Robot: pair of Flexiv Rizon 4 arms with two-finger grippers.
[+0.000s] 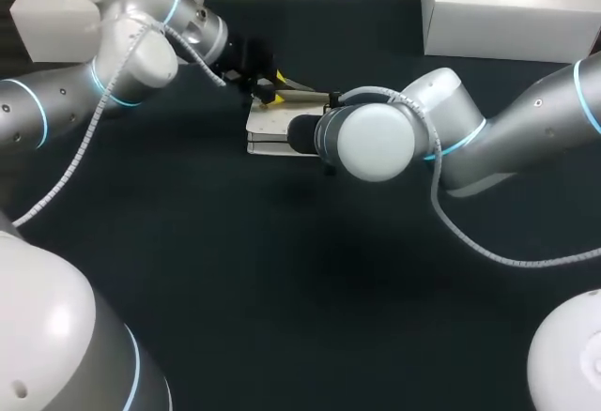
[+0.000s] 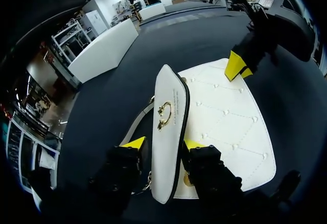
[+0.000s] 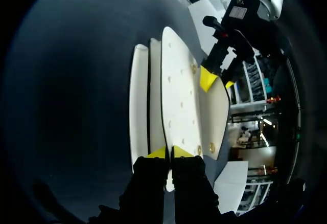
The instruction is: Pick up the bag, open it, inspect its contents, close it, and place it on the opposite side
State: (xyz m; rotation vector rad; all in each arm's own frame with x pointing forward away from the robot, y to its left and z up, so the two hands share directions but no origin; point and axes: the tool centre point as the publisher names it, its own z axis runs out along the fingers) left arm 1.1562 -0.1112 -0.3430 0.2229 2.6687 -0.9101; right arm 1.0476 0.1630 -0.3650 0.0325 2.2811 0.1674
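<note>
A white quilted bag [image 1: 272,129] lies flat at the middle of the dark table. Its flap [image 2: 171,116], which carries a gold clasp [image 2: 164,115], stands on edge above the body [image 2: 230,132]. My left gripper [image 2: 163,143] is shut on this flap, one yellow tip on each face. From the right wrist view the left gripper [image 3: 208,78] is at the flap's [image 3: 219,111] upper edge. My right gripper [image 3: 169,152] is shut at the opposite edge of the bag, with a thin white layer [image 3: 171,96] running between its tips. In the head view the right wrist [image 1: 376,139] hides that gripper.
A grey strap [image 2: 137,124] trails from the bag beside my left fingers. One white box [image 1: 56,17] stands at the back left of the table and another [image 1: 512,7] at the back right. Dark table [image 1: 282,270] stretches in front of the bag.
</note>
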